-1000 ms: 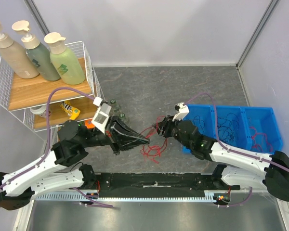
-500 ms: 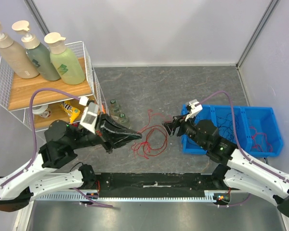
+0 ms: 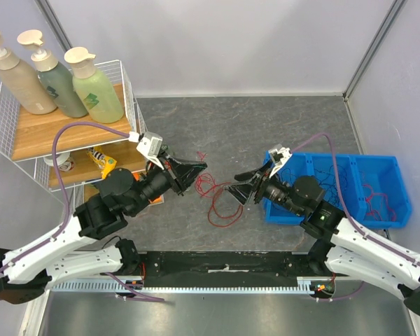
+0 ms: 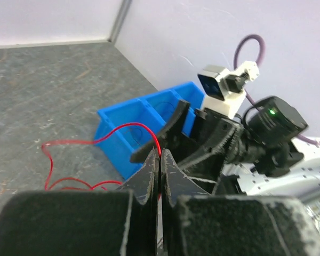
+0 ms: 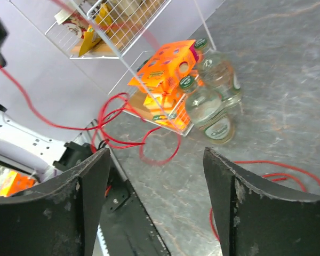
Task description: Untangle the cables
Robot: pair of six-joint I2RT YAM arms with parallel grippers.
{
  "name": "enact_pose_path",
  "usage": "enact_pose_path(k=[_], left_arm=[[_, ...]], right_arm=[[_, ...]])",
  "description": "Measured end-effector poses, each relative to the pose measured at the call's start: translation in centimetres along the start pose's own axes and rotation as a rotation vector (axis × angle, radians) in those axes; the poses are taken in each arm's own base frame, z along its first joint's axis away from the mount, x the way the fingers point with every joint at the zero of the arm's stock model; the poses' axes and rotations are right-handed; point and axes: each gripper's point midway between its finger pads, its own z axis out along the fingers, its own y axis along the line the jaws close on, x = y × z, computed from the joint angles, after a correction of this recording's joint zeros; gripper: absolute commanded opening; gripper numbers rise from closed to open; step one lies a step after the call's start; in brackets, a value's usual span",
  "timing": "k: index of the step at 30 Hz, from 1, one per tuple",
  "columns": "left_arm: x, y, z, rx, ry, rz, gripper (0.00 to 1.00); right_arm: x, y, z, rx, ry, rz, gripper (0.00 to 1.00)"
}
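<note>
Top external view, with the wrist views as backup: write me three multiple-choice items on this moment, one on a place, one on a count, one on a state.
1. Where does the blue bin sit?
A) at the table's far left corner
B) between the two hands
C) at the right side of the table

2. How many pump bottles stand on the top shelf?
A) three
B) two
C) five

3. What is the left hand doing?
A) gaping open, empty
B) shut on a red cable
C) shut on a glass bottle

Key: 1 C, the bin lies right of the right hand; 2 A, three stand in a row; 3 B, the left wrist view shows the cable pinched between closed fingers.
</note>
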Motion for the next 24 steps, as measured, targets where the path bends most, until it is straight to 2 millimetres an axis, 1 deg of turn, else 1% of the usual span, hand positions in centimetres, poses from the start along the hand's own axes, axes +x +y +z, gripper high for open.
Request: enact_pose_path(k=[2,3,7,12,15,16,18,20,24], left_arm=[[0.2,1.2,0.4,-0.054,-0.028,-0.010,0.02],[0.3,1.8,0.6,-0.079,-0.039,-0.013,0.02],[0.6,3.6,1.7,-0.175,-0.074,-0.018,0.02],[1.6,5.2,3.2,-0.258,-0.068,-0.010,0.02],[1.9,5.3,3.7,-0.266,-0.064,-0.008,0.02],[1.9,5.2,3.9,-0.265,-0.065,-0.010,0.02],[1.6,5.0,4.2,-0.261,-0.070,-0.017,0.02],[1.5,4.8,4.3,-0.256,-0.072,-0.022,0.02],[1.4,4.7,4.3,-0.251,-0.076,-0.027,0.02]], right_arm=[[0.4,0.5,0.4,-0.018,0.012,0.043,0.61],[0.6,0.6,0.5,-0.021,0.022,0.065,0.60],[0.9,1.5,0.5,-0.036,0.037,0.110,0.61],[-0.4,3.7,0.6,-0.079,0.027,0.095,0.63],[-0.9,4.5,1.4,-0.102,0.041,0.080,0.63],[-0.9,4.7,2.0,-0.105,0.053,0.070,0.63],[-0.2,4.6,3.0,-0.096,0.094,0.052,0.62],[0.8,4.2,3.4,-0.077,0.137,0.032,0.62],[2.6,3.0,3.8,-0.035,0.222,-0.024,0.61]])
